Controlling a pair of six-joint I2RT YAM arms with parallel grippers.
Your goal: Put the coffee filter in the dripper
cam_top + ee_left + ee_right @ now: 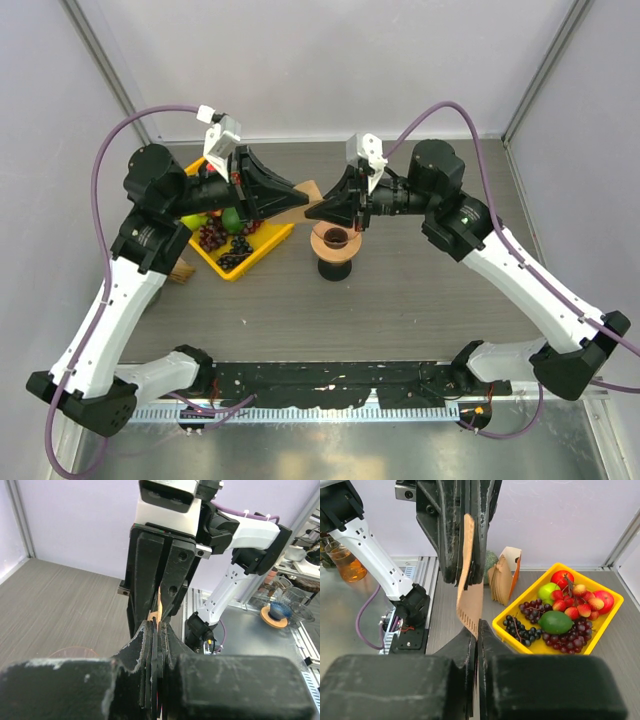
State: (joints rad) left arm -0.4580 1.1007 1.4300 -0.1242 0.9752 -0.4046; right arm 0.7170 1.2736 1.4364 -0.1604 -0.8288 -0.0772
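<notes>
The coffee filter (312, 202) is a thin tan paper held in the air between both grippers, just above and left of the dripper (336, 243). The dripper has a wood collar and a black base and stands on the table. My left gripper (299, 197) is shut on the filter's left side, and my right gripper (323, 211) is shut on its right side. In the left wrist view the filter (159, 611) shows edge-on between my left gripper's (159, 626) tips. In the right wrist view the filter (470, 597) hangs flat from my right gripper (476, 630) up to the left gripper's fingers (451, 530).
A yellow fruit tray (232, 272) with grapes, lime and apples sits left of the dripper and shows in the right wrist view (501, 628). A thick bundle of tan filters (501, 580) stands in a holder at the tray's front left corner. Grey walls enclose the back and sides.
</notes>
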